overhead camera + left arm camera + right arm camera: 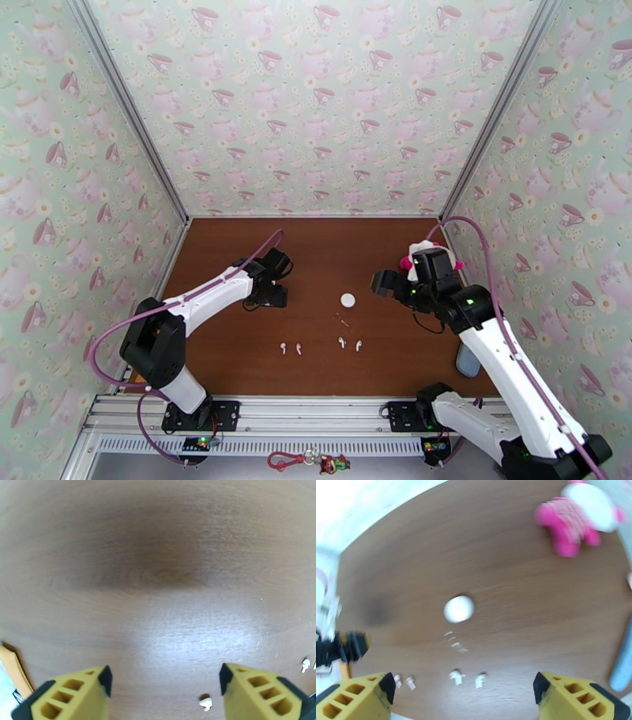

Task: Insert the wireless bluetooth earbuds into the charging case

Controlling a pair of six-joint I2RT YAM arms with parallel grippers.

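Above table (158,559), left end effector (165,680) low, agape

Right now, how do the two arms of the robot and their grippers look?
The left arm and the right arm have white shells with black joints. A mauve cable runs along each arm, and small green lights glow on the right one. The left gripper and the right gripper have yellow fingers with hollow cells and black tips.

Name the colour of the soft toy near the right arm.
The soft toy is pink and white; clearest in the right wrist view.
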